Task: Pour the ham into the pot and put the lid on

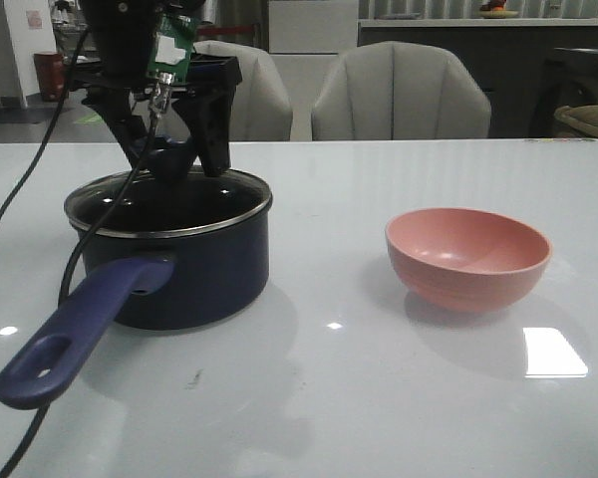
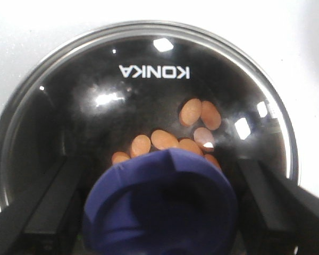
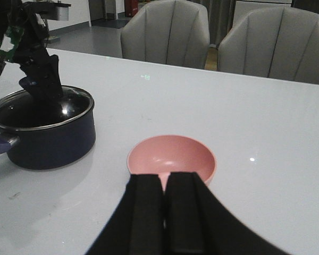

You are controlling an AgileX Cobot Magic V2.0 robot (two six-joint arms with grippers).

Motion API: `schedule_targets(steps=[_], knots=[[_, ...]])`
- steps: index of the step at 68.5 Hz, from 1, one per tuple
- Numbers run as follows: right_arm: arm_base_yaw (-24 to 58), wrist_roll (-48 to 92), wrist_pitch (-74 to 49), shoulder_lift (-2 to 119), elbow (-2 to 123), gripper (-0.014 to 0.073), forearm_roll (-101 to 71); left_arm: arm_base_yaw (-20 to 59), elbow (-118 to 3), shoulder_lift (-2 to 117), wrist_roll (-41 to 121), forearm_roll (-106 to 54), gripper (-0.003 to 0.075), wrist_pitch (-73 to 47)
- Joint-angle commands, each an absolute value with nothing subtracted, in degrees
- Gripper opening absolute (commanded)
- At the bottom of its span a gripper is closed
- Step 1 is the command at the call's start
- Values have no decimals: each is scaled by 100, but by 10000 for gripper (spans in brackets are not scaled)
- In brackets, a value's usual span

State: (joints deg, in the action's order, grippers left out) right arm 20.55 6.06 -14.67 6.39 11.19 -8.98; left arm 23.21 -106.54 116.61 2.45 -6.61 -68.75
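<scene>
The dark navy pot (image 1: 179, 269) with its long purple-blue handle (image 1: 80, 329) stands at the table's left. The glass lid (image 1: 169, 199) sits on it, rim to rim. My left gripper (image 1: 174, 159) is closed on the lid's blue knob (image 2: 159, 207), its fingers against both sides of it. Several orange-pink ham pieces (image 2: 165, 139) lie inside the pot, seen through the lid (image 2: 149, 90). My right gripper (image 3: 165, 180) is shut and empty, well back from the pink bowl (image 3: 173, 156). The pot also shows in the right wrist view (image 3: 48, 138).
The pink bowl (image 1: 468, 257) stands empty at the table's right. The left arm's cables (image 1: 20, 179) hang beside the pot. Two grey chairs (image 1: 399, 95) stand behind the table's far edge.
</scene>
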Motion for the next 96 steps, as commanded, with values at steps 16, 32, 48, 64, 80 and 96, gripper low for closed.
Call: schedule_targets(steps=[16,32,48,64,80,96], knots=[[2054,682,-1013,689,1274,140,-841,2345,-11201,11135,407,-714,554,-6846],[2054,682,-1013,689,1274,140,-841,2271,-10981,10536,541,-679,554,-6809],[2054,682,-1013,689,1274,140,-841,2215,-9505,9111,550,-675,554,-5724],[2054,682,-1013,689,1274,140,-841,2215,-7707,7628,550,-638,554,-5061],[2054,682,-1013,689,1274,140,-841,2215,-6091,5944,550,-638,553,-4240],[2054,682,-1013,689,1274,140,-841,2215,-4499,4024,550,-638,553,-3235]])
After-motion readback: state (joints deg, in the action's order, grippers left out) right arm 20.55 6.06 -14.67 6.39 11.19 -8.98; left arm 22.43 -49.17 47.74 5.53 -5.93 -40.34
